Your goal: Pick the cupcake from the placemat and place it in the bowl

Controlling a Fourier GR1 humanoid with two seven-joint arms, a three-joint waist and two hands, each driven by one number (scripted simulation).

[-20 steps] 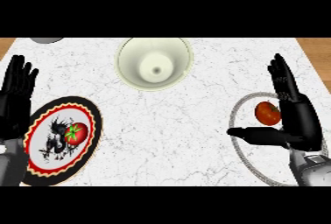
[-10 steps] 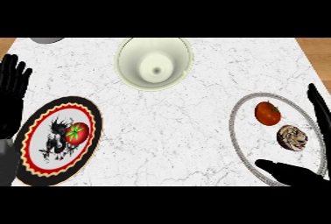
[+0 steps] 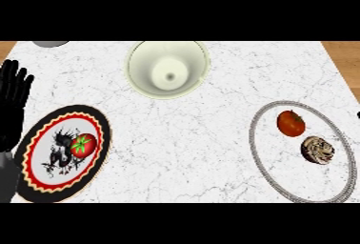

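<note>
Left hand [image 3: 14, 102] rests fingers spread; right hand out of view. Cupcake [image 3: 318, 149] sits just beside tomato [image 3: 291, 123]; a grab may bump it.

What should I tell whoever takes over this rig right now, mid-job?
Left hand: open, fingers up, resting at the view's left edge, holding nothing.
Right hand: out of view.
Cupcake: on the white placemat at the right, just below and right of a tomato.
Bowl: top centre, nothing visible in it.
Left side: patterned plate with a small red-and-green item, not part of the job.
Done: nothing yet.
Left: grasp the cupcake, carry it to the bowl, release.
</note>
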